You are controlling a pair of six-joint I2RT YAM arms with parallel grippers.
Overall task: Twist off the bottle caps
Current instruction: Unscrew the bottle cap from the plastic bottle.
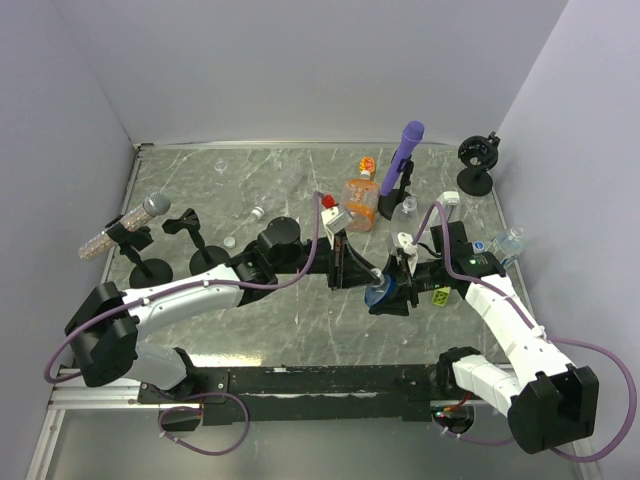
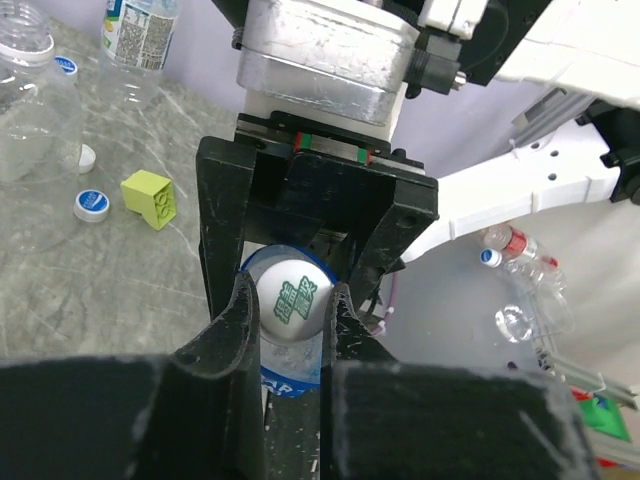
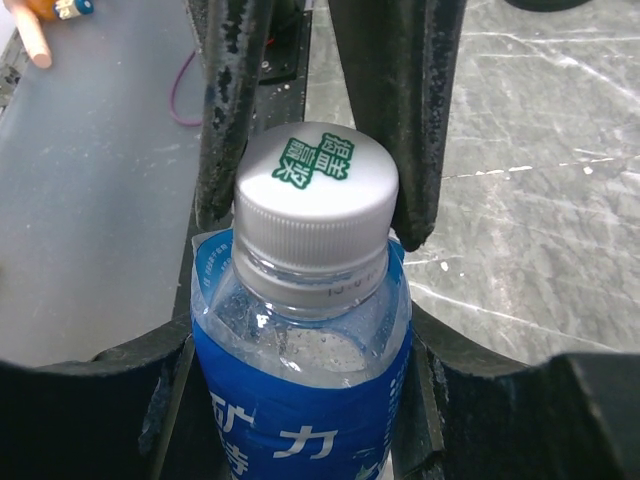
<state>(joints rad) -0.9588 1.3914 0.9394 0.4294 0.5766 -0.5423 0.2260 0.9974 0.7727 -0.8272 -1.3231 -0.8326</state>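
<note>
A clear bottle with a blue label [image 3: 300, 410] stands upright between the jaws of my right gripper [image 3: 300, 345], which is shut on its body. Its white cap [image 3: 315, 185] with green print is screwed onto the neck. My left gripper [image 2: 291, 292] is shut on that cap [image 2: 291, 300], one black finger [image 3: 225, 110] pressed on each side of it. In the top view both grippers meet at the bottle [image 1: 381, 296] in the middle of the table, the left gripper [image 1: 368, 274] coming from the left and the right gripper [image 1: 398, 292] from the right.
An orange squarish bottle [image 1: 360, 200] and a purple microphone-like stick [image 1: 405, 150] stand behind. More bottles [image 2: 30, 100] [image 2: 140, 30], loose caps [image 2: 91, 204] and a yellow-green block [image 2: 148, 198] lie nearby. Black stands [image 1: 205, 245] and a grey microphone [image 1: 130, 225] are on the left.
</note>
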